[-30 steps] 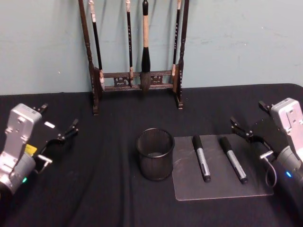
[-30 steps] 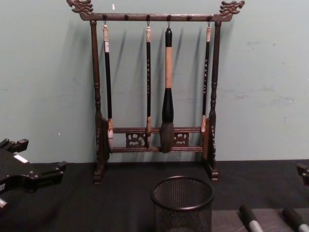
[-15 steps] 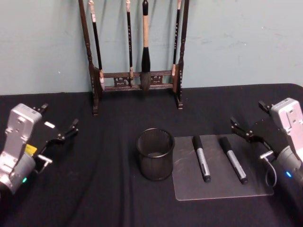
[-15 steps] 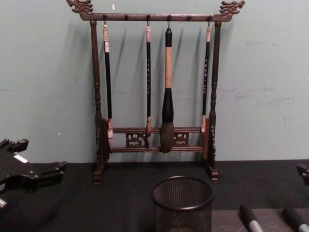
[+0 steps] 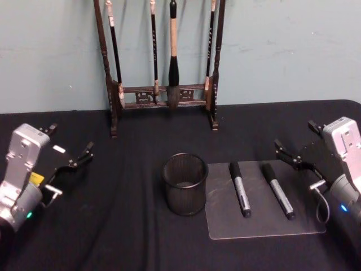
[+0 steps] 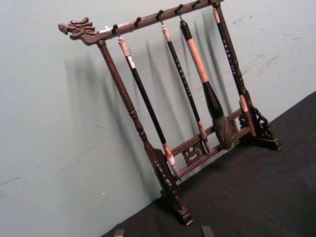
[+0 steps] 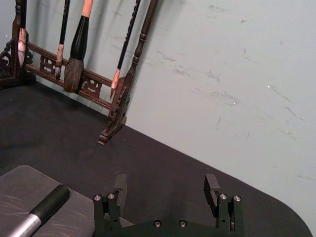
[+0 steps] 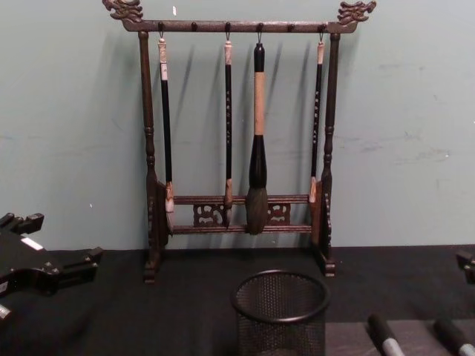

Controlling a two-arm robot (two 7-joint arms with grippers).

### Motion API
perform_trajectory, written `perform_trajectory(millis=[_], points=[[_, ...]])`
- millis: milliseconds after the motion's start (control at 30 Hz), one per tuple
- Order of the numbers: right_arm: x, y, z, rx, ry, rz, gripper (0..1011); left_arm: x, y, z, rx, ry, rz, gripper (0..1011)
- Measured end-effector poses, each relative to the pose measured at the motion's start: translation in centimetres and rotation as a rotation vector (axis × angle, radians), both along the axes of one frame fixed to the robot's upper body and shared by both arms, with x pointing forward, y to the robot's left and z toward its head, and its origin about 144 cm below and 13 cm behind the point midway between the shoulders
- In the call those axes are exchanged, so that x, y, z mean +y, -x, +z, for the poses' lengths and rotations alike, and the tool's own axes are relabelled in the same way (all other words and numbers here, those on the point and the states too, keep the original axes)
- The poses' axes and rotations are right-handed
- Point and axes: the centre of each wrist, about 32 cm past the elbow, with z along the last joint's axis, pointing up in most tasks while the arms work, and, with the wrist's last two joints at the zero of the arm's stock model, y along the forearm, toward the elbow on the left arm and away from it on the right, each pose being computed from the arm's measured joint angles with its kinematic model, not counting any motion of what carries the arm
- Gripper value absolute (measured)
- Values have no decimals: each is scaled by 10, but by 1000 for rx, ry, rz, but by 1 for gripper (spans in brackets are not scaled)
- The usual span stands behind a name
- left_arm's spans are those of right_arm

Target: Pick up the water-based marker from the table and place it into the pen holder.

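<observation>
Lying full-length in head view, markers, pen holder beside

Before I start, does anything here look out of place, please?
Nothing stands out: the cup stands upright beside the mat, the left marker and right marker lie flat on it, the rack stands straight.

Scuffed pale green wall, black-clothed table, wooden brush rack

Brush rack well behind pen holder
</observation>
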Motion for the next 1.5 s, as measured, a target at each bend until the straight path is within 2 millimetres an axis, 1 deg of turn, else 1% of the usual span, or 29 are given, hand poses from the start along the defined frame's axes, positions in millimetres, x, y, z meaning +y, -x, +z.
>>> perform_trajectory(millis=[233, 400, 433, 533, 567, 600, 733, 900, 1067, 1267, 1500], points=[[8, 3, 5, 35, -52, 28, 1002, 0, 0, 0, 0, 0, 0, 1009], [8, 3, 5, 35, -52, 28, 1002, 0, 0, 0, 0, 0, 0, 1009], [12, 8, 8, 79, -99, 38, 1002, 0, 0, 0, 0, 0, 0, 1009], [12, 8, 8, 79, -99, 38, 1002, 0, 0, 0, 0, 0, 0, 1009], [13, 13, 8, 167, -146, 20, 1002, 0, 0, 0, 0, 0, 0, 1009], [13, 13, 8, 167, -146, 20, 1002, 0, 0, 0, 0, 0, 0, 1009], [13, 17, 4, 246, -190, 25, 1002, 0, 0, 0, 0, 0, 0, 1009], [15, 18, 1, 273, -200, 25, 1002, 0, 0, 0, 0, 0, 0, 1009], [14, 19, -11, 325, -201, 0, 1002, 0, 0, 0, 0, 0, 0, 1009], [12, 19, -17, 351, -225, -6, 1002, 0, 0, 0, 0, 0, 0, 1009], [14, 20, -22, 363, -220, -2, 1002, 0, 0, 0, 0, 0, 0, 1009]])
